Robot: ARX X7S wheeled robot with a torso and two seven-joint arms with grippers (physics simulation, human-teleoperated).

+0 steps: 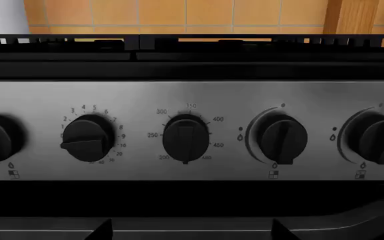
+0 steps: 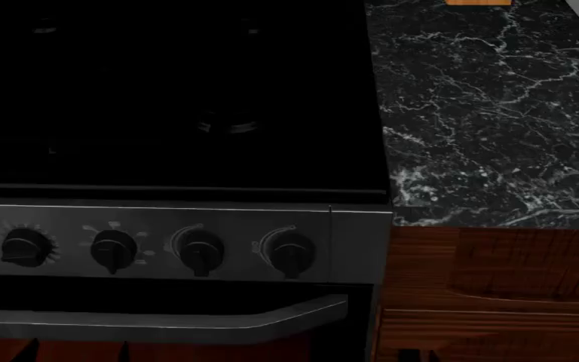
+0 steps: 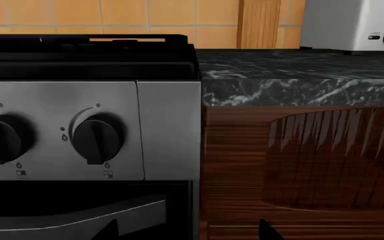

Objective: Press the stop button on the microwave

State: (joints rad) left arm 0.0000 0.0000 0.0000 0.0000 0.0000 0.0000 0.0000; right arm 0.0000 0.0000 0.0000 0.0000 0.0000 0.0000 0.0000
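The microwave and its stop button are out of view in all frames. My left gripper (image 1: 188,232) is open and empty. Only its two dark fingertips (image 1: 102,231) show, below the stove's control panel (image 1: 192,95) and in front of the oven door handle. My right gripper (image 3: 188,232) is open and empty. Its fingertips (image 3: 112,231) straddle the seam between the stove's right end and the wooden cabinet (image 3: 305,160). In the head view both grippers show only as dark tips at the bottom edge.
The stove (image 2: 169,98) has a row of black knobs (image 2: 201,249) and a silver oven handle (image 2: 269,317). A black marble counter (image 2: 491,113) lies to its right. A white appliance with a black knob (image 3: 352,25) stands on the counter by the orange tiled wall (image 1: 178,12).
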